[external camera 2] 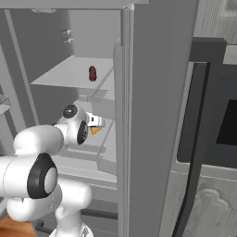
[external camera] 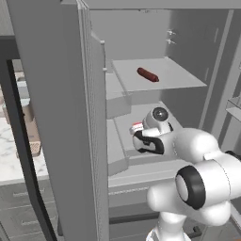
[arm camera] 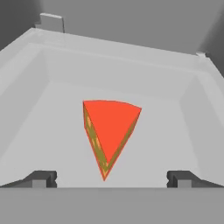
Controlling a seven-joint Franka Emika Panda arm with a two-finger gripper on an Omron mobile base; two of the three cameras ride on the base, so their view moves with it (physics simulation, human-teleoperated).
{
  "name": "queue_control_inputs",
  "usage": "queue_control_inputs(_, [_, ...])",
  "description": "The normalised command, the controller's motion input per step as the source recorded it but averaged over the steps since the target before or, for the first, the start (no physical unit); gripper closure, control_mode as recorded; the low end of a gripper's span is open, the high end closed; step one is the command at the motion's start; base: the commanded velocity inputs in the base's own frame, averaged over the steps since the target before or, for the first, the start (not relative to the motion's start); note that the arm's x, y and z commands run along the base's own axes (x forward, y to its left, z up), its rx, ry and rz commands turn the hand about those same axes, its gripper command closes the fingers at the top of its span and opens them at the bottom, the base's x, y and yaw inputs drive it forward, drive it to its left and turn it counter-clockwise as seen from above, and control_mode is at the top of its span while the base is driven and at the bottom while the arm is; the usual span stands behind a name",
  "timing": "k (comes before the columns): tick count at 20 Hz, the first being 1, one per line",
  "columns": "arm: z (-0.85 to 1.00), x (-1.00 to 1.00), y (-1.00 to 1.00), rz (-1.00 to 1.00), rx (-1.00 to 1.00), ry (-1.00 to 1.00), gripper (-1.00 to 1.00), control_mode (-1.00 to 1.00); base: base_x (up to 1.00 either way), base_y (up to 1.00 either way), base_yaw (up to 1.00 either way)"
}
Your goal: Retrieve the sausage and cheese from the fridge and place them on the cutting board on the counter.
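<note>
Claw (arm camera: 112,177) spread apart, empty; cheese (arm camera: 110,131) just ahead between fingertips; sausage (external camera: 147,74) on shelf above.

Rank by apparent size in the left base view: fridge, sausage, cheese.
1. fridge, by far the largest
2. sausage on the upper shelf
3. cheese, just a sliver showing beside the arm, so its rank against the sausage is unsure

The sausage (external camera: 147,75), a smooth dark reddish-brown cylinder with rounded ends, lies flat on an upper shelf of the open grey fridge (external camera: 70,117). The cheese (arm camera: 109,131), a wedge with a red face and yellow-orange sides, rests on the floor of a lower compartment, its tip pointing out of the fridge.
</note>
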Motion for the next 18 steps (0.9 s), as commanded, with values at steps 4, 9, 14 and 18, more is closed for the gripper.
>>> queue_control_inputs(4, [-0.13, 0.27, 0.07, 0.00, 0.00, 0.03, -1.00, -1.00, 0.00, 0.00, 0.00])
queue_control_inputs(9, [-0.17, 0.29, 0.03, 0.00, 0.00, 0.05, -1.00, -1.00, 0.00, 0.00, 0.00])
queue_control_inputs(14, [-0.23, 0.29, 0.00, 0.00, 0.00, 0.01, -1.00, -1.00, 0.00, 0.00, 0.00])
queue_control_inputs(18, [-0.27, 0.29, 0.00, 0.00, 0.01, 0.00, -1.00, -1.00, 0.00, 0.00, 0.00])
